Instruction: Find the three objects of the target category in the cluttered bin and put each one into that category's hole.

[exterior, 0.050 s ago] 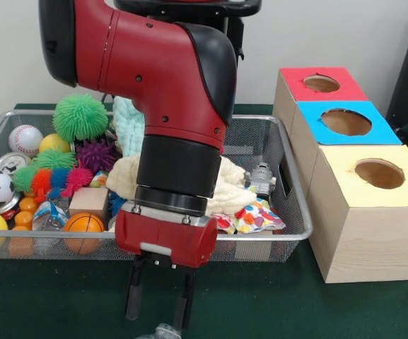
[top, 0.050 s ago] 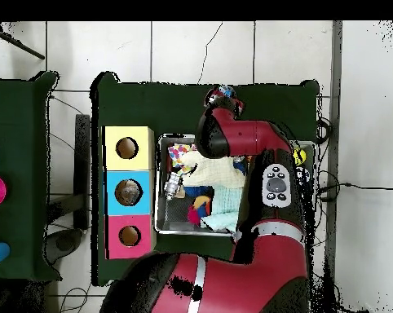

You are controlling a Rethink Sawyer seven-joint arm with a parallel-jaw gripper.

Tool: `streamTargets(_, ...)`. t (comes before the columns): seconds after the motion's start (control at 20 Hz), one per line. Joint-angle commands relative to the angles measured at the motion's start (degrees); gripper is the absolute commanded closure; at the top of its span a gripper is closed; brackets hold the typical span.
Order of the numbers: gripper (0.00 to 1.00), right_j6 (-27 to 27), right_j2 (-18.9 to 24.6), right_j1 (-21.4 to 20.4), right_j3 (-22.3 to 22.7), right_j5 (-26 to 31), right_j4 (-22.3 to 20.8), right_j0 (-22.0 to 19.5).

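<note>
Gripper (exterior, 0.050 s ago: 158,305), outside the bin (exterior, 0.050 s ago: 288,169), fingers parted above a clear, likely light, slippery object (exterior, 0.050 s ago: 162,332).

Readable text: none that I can make out in either view.
My arm (exterior, 0.050 s ago: 168,92): plain red and black shell from the front, no lettering that I can see.
My arm's button pad (top, 0.050 s ago: 275,185): round controls show from overhead, but any marks on them are too small for me to read.
Boxes (exterior, 0.050 s ago: 359,183): red, blue and yellow tops with a hole each, no words or numbers on them.
Can (exterior, 0.050 s ago: 9,164): only its silver top shows to me, no brand legible.
Patterned cloth (exterior, 0.050 s ago: 249,217): coloured shapes, no letters.
</note>
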Motion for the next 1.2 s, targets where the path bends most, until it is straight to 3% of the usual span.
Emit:
streamTargets(0.05,0.0,-0.6,3.68,1.41,2.96,2.25,-2.9,-0.92)
streamTargets(0.45,0.0,-1.29,4.58,1.11,3.23,3.55,-2.73,-1.35)
streamTargets(1.2,0.0,0.63,1.92,2.24,3.67,3.37,-2.07,0.57)
